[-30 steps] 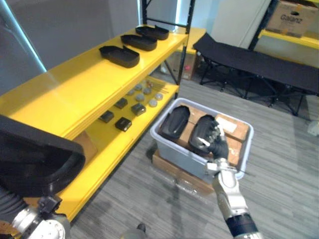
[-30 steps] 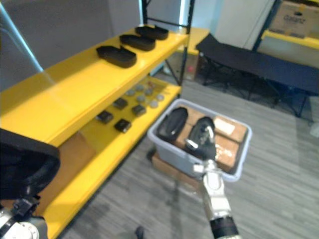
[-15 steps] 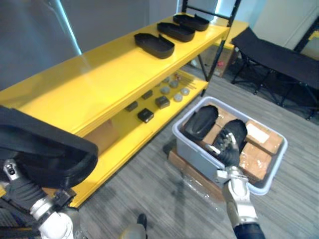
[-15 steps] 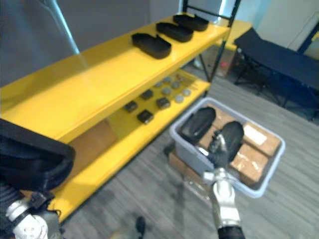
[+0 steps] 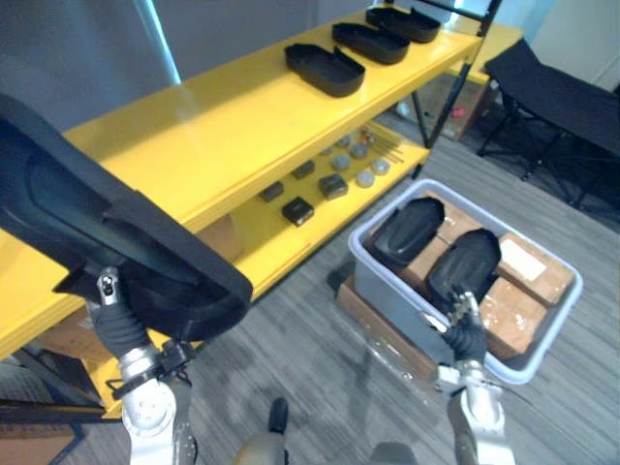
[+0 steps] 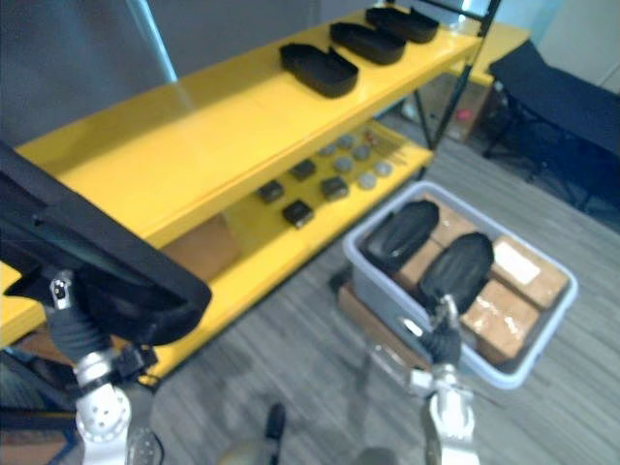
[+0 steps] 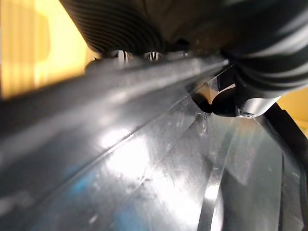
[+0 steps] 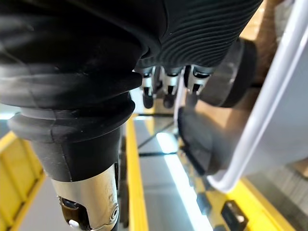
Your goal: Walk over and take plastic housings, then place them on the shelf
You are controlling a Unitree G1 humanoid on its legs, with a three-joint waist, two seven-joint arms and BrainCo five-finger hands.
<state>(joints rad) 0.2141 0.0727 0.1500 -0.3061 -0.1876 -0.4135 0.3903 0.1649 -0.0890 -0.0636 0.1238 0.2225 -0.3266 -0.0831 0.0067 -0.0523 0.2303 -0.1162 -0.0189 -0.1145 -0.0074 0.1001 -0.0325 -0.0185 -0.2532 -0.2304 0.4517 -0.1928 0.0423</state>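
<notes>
Mostly behind black housing (image 5: 116,242), left robot hand (image 7: 236,102).

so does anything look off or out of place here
Nothing stands out: three black plastic housings lie in a row on the yellow top shelf, two housings lie side by side on cartons in the grey bin, and the left robot hand grips a tilted housing near the shelf.

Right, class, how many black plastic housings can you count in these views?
6 housings: three on the top shelf, two in the grey bin, one in the left hand. Others may be hidden.
</notes>
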